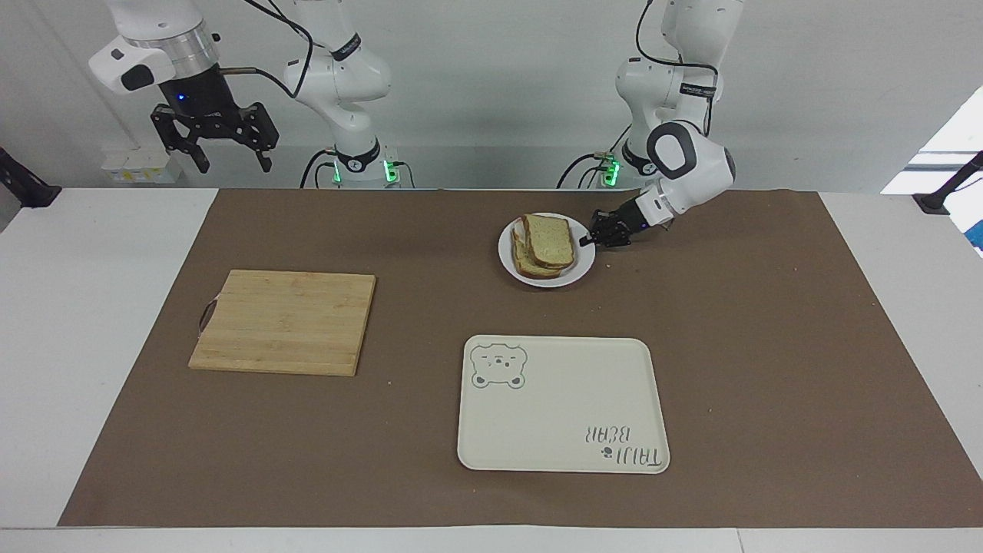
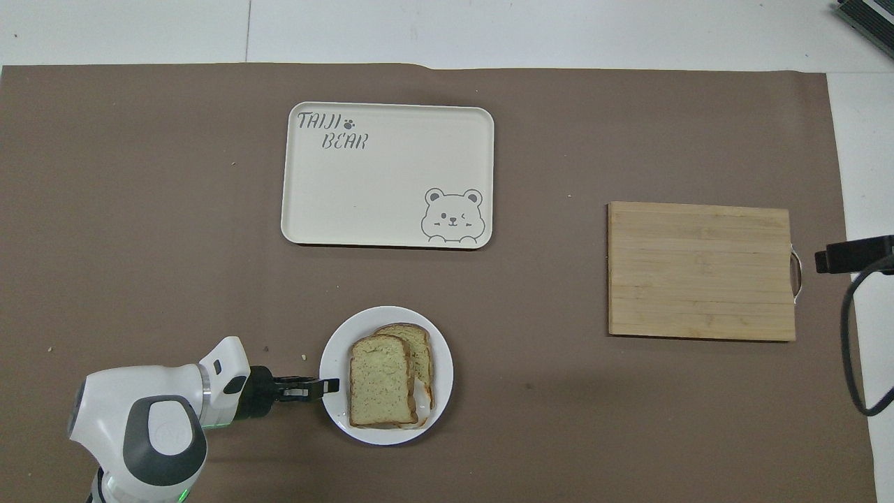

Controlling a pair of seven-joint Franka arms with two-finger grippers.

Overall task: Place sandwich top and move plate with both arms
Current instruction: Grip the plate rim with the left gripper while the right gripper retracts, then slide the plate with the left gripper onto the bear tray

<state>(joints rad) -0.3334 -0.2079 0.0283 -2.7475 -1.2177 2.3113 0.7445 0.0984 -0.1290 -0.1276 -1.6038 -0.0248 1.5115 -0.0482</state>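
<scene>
The small white plate (image 1: 574,273) (image 2: 440,391) lies on the brown mat near the left arm's base. On it the sandwich top (image 1: 549,240) (image 2: 377,381), a pale speckled slice with brown crust, rests on another slice (image 2: 421,348) that peeks out from under it. My left gripper (image 1: 589,239) (image 2: 330,385) lies low and slanted down, shut on the plate's rim at the edge toward the left arm's end. My right gripper (image 1: 234,163) hangs open and high in the air off the mat at the right arm's end, holding nothing.
A cream rectangular tray (image 1: 561,403) (image 2: 387,175) with a bear drawing lies farther from the robots than the plate. A wooden cutting board (image 1: 284,321) (image 2: 700,270) sits toward the right arm's end. A few crumbs dot the mat beside the plate.
</scene>
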